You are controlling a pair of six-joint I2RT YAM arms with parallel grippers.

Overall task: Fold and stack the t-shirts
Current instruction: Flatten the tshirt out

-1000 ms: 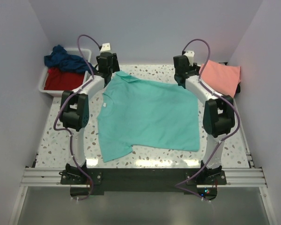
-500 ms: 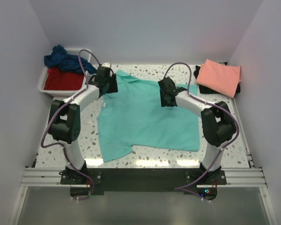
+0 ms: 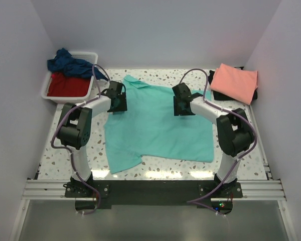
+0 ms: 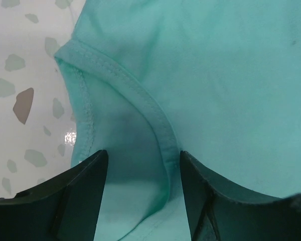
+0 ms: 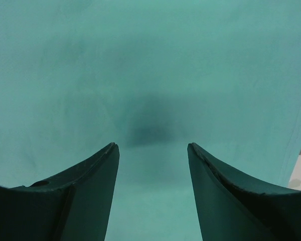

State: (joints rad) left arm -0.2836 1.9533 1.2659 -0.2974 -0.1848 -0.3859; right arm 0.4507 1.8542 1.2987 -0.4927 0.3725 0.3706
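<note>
Two look done: the pink shirt [image 3: 235, 83] lies folded on a black shirt [image 3: 212, 79], across the table from the tub [image 3: 94, 54]. The navy shirt [image 3: 70, 64] and red shirt [image 3: 67, 86] sit heaped in the tub, not yet folded. The teal shirt [image 3: 158, 125] lies spread flat and unfolded just beside the tub, toward the arm bases. Its collar points left, and its long axis seems to run from left to right. The left gripper [image 4: 143, 155] over the collar and the right gripper [image 5: 153, 145] over plain cloth both gape wide, holding nothing.

Overhead view and close wrist views share t-shirt [image 3: 160, 125].
</note>
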